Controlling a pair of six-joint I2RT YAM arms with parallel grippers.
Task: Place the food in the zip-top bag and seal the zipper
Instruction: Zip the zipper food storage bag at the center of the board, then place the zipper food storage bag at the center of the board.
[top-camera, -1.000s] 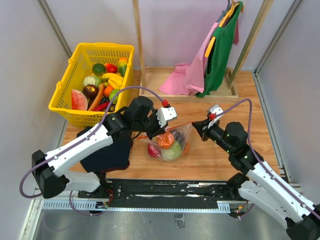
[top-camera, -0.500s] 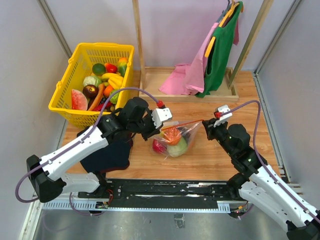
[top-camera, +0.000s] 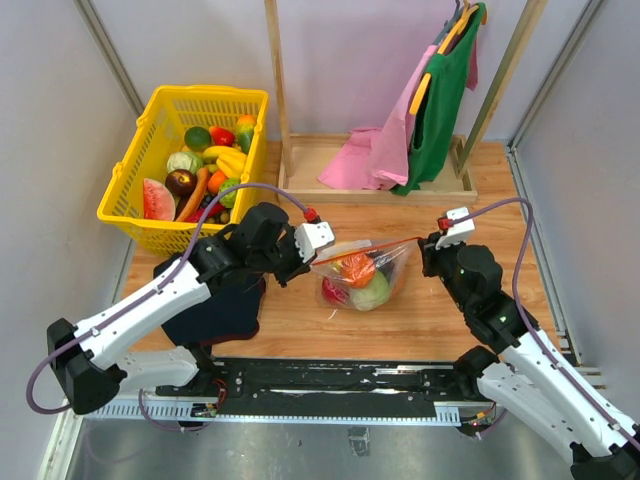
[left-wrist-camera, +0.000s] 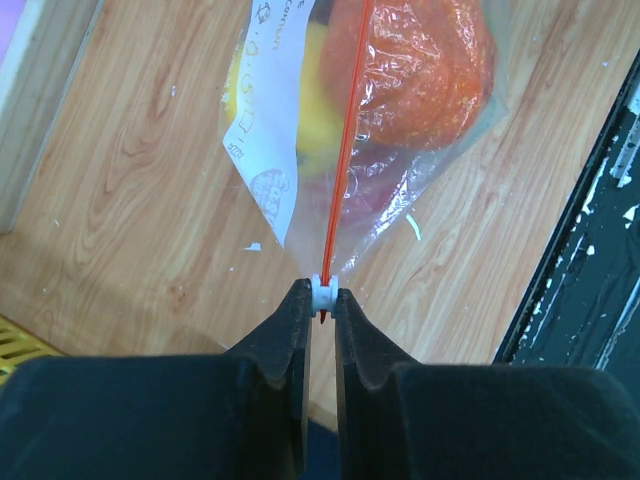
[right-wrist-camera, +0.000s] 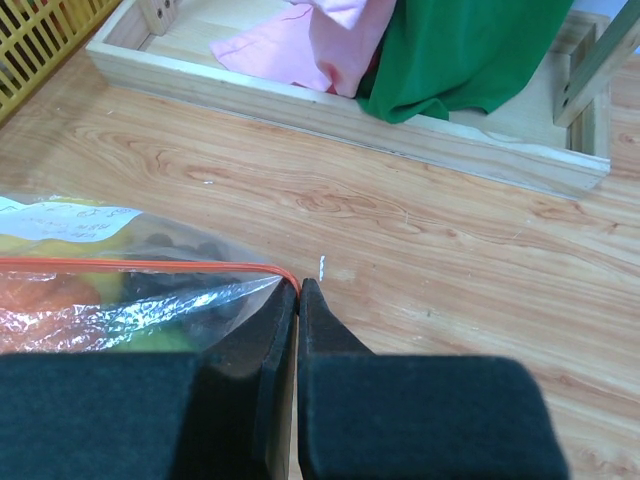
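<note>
The zip-top bag (top-camera: 392, 264), with toy food (top-camera: 366, 287) inside, was stretched between both pincers at the middle of the top view. The left gripper (left-wrist-camera: 322, 296) was nipped almost shut on the white slider tab (left-wrist-camera: 322, 289) at the left end of the zipper (left-wrist-camera: 347, 150). The right gripper (right-wrist-camera: 298, 292) was clamped tight on the bag's opposite corner.

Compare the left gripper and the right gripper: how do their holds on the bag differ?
The left gripper pinches the white slider at one end of the zipper; the right gripper pinches the bag corner at the other end. The left gripper's jaws stand slightly apart around the slider; the right gripper's are pressed together on thin plastic. Both are shut, and the zipper runs straight between them.
</note>
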